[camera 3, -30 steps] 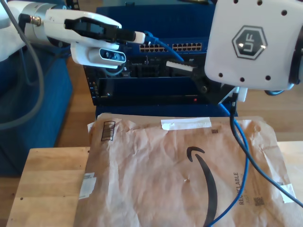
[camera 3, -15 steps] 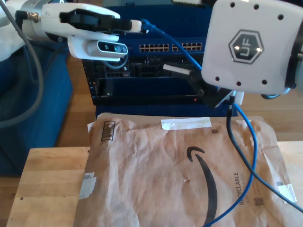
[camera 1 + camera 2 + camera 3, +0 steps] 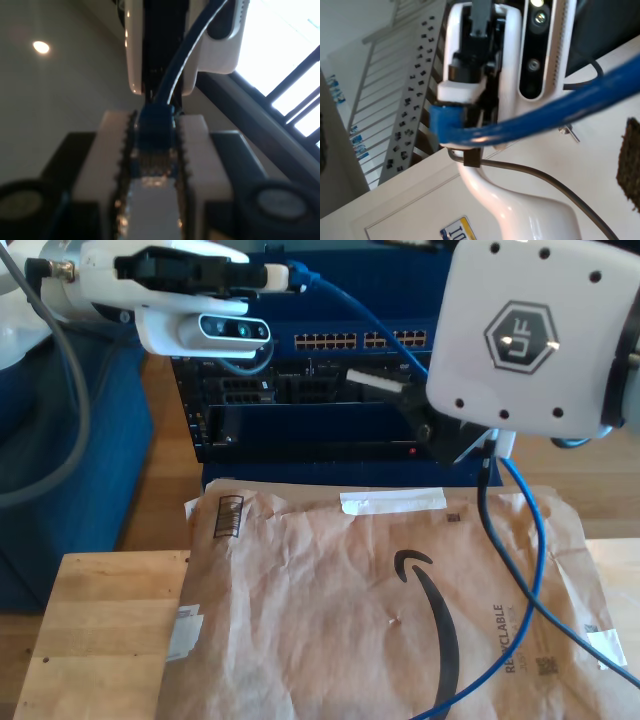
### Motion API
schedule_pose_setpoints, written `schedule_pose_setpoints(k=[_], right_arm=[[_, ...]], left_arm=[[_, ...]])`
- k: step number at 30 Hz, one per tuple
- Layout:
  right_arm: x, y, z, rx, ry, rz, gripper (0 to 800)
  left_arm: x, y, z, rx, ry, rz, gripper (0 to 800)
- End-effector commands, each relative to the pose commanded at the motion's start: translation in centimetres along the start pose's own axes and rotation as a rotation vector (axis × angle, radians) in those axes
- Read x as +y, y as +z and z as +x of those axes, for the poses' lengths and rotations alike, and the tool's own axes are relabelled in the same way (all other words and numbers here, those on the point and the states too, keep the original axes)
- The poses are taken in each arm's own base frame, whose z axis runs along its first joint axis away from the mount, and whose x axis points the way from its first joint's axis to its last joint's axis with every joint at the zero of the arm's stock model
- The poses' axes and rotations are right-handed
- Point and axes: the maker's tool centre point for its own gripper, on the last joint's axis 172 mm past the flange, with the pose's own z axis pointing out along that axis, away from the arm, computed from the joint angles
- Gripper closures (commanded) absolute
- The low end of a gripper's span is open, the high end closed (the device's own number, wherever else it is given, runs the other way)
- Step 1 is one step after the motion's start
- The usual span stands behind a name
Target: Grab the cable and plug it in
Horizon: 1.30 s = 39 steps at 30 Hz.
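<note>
While the first hand (image 3: 288, 278), at the exterior view's upper left, clamps the cable (image 3: 156, 127) by its plug end, the blue line slopes rightward and down to the second hand (image 3: 438, 428), whose grip cannot be told; the port row (image 3: 360, 340) sits just below the plug.

Blue cable (image 3: 372, 325) curving loosely across front of network switch (image 3: 360, 340), partly barring port row. Large white arm housing (image 3: 530, 335) blocks rack's side toward exterior view's right. Brown paper mailer (image 3: 390, 610) flat on desk (image 3: 100, 630); room above it open.
</note>
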Motion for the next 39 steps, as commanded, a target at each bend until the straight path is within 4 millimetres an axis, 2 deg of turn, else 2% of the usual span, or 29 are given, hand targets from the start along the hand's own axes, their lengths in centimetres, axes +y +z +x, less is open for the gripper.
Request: schedule_pose_setpoints(k=[9, 14, 16, 27, 33, 39], right_arm=[[-1.0, -0.1, -0.4, -0.004, -0.005, 0.021, 8], [-1.5, 0.0, -0.7, -0.007, -0.008, 0.024, 9], [-1.6, 0.0, -0.8, -0.008, -0.007, 0.025, 26], [-0.4, 0.7, -0.5, -0.006, -0.003, 0.001, 26], [1.2, 2.0, -0.5, -0.011, -0.002, -0.04, 26], [1.4, 2.1, -0.6, -0.013, -0.002, -0.044, 49]], left_arm=[[0.1, 0.2, 0.2, 0.024, 0.031, -0.014, 771], [1.9, -0.3, 1.3, 0.055, -0.011, -0.078, 770], [2.0, -0.2, 1.4, 0.056, -0.014, -0.079, 770], [1.9, -0.2, 1.4, 0.053, -0.012, -0.071, 769], [1.2, 0.1, 1.7, 0.062, -0.015, -0.04, 768], [1.0, 0.1, 1.5, 0.058, -0.01, -0.034, 768]])
